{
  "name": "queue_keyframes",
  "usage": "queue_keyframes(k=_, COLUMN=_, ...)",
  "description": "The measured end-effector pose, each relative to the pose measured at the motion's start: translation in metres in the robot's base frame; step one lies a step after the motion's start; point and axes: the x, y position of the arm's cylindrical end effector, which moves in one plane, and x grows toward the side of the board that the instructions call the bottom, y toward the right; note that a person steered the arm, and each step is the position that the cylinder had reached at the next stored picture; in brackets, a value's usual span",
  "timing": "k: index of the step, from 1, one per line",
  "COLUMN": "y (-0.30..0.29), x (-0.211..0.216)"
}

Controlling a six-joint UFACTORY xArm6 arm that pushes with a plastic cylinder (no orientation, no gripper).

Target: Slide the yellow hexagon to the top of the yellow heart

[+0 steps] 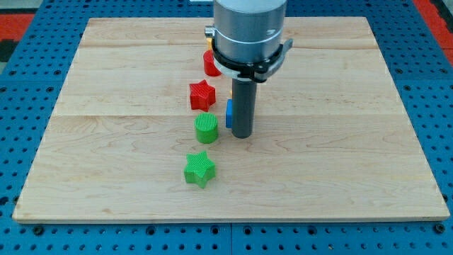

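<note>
My tip (pixel 242 134) rests on the wooden board (pixel 340 142) near its middle. No yellow hexagon or yellow heart can be made out. Only a thin yellow sliver (pixel 231 92) shows at the rod's left edge and another yellow bit higher up at the arm's left edge, and their shapes are hidden by the rod and arm. Just below the sliver a blue block (pixel 229 113) peeks out, touching the rod's left side, mostly hidden. A green cylinder (pixel 206 128) stands just left of my tip, a small gap apart.
A red star (pixel 202 94) lies above the green cylinder. Another red block (pixel 210 64), shape unclear, sits above that, partly under the arm. A green star (pixel 199 169) lies towards the view's bottom. The arm's grey body (pixel 249 28) covers the board's top centre.
</note>
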Motion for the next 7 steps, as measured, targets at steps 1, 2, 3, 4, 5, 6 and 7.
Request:
queue_keyframes(k=1, y=0.003, x=0.0)
queue_keyframes(k=2, y=0.002, x=0.002)
queue_keyframes(k=3, y=-0.009, x=-0.001)
queue_keyframes(k=4, y=-0.029, x=-0.015)
queue_keyframes(k=5, y=-0.038, x=-0.03)
queue_keyframes(k=6, y=-0.033, x=-0.049)
queue_keyframes(k=7, y=-0.019, x=-0.063)
